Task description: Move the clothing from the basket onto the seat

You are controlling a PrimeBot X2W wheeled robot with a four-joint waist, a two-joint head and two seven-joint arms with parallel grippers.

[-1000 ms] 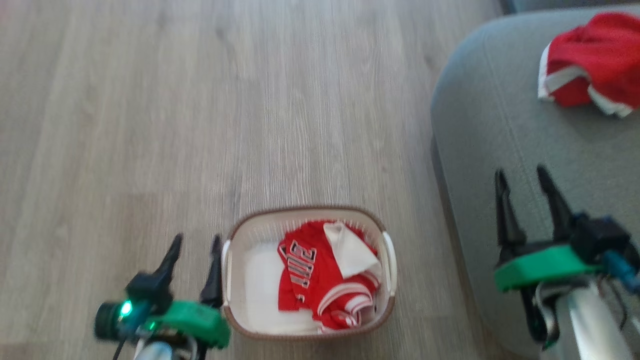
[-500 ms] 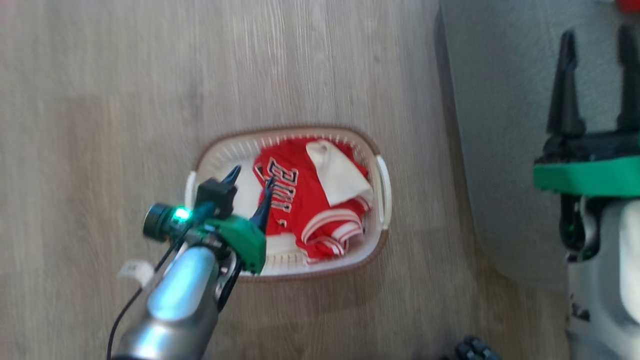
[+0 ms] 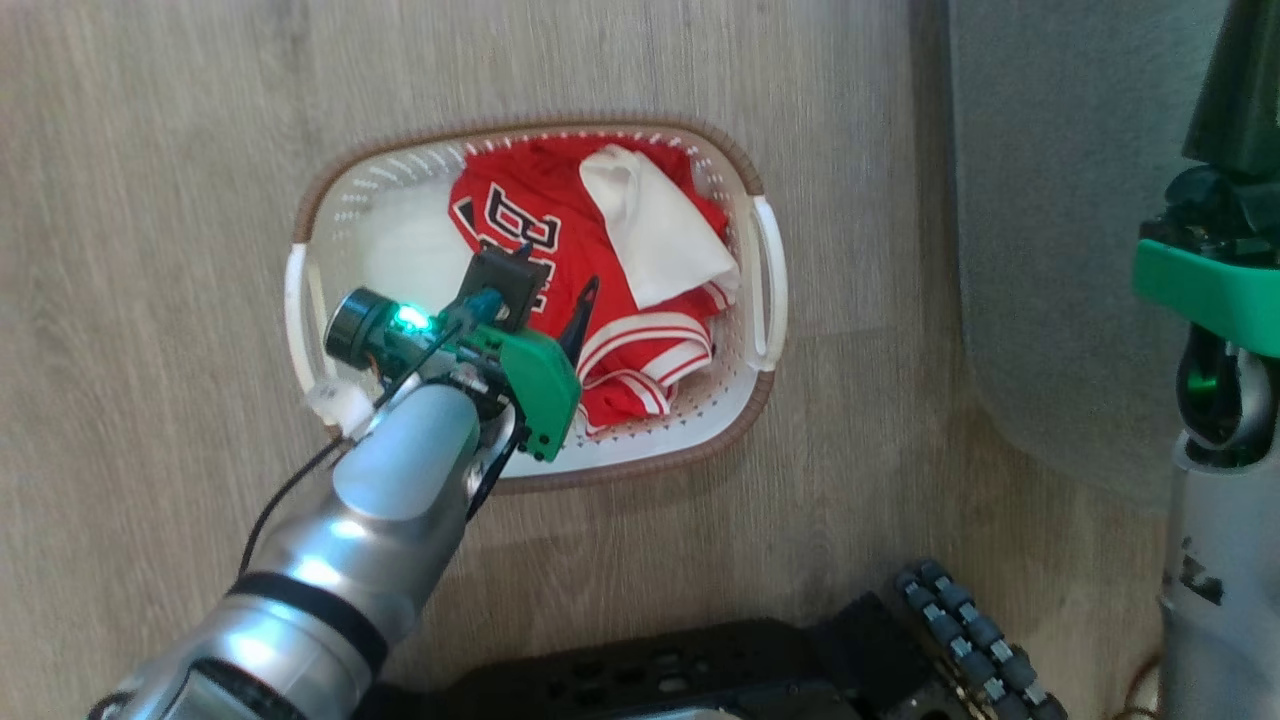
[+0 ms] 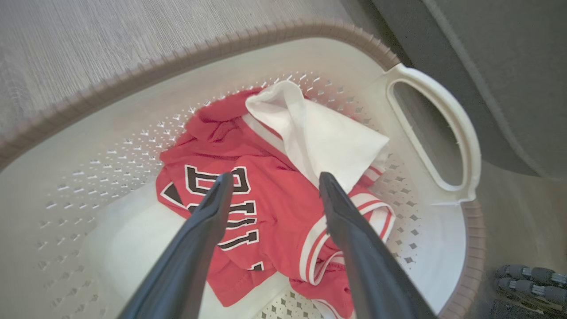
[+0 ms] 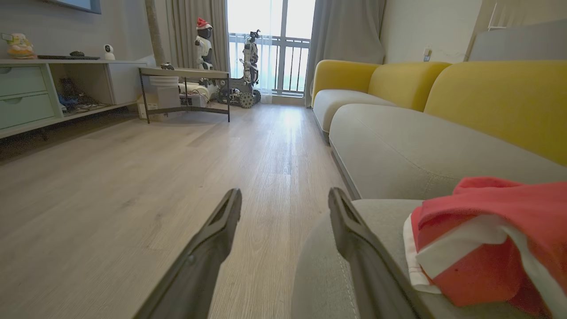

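**Hovering wide over the jersey in the basket**

Sitting at 6 o'clock in the head view, the robot's dark base (image 3: 700, 670) is resting on the wooden floor (image 3: 150, 300). Just beyond it, the left fingers (image 4: 208, 217) are standing fully apart and gripping nothing. They are pointing down into the basket (image 4: 436, 104) over the clothing (image 4: 270, 208), a crumpled red jersey with dark lettering and a white fold. Whether the tips are touching the cloth I cannot tell. The jersey is lying toward the basket's 3 o'clock side, leaving white floor bare at 9 o'clock.

The seat (image 3: 1050, 200) is lying at 3 o'clock of the basket, near it but apart. The right fingers (image 5: 208, 248) are also spread wide and empty, one over the floor and one over the cushion's rounded corner. At 4 o'clock in the right wrist view, a second red garment (image 5: 487, 208) with white trim is lying on the seat. Farther off, yellow backrests (image 5: 487, 93) are lining the sofa.
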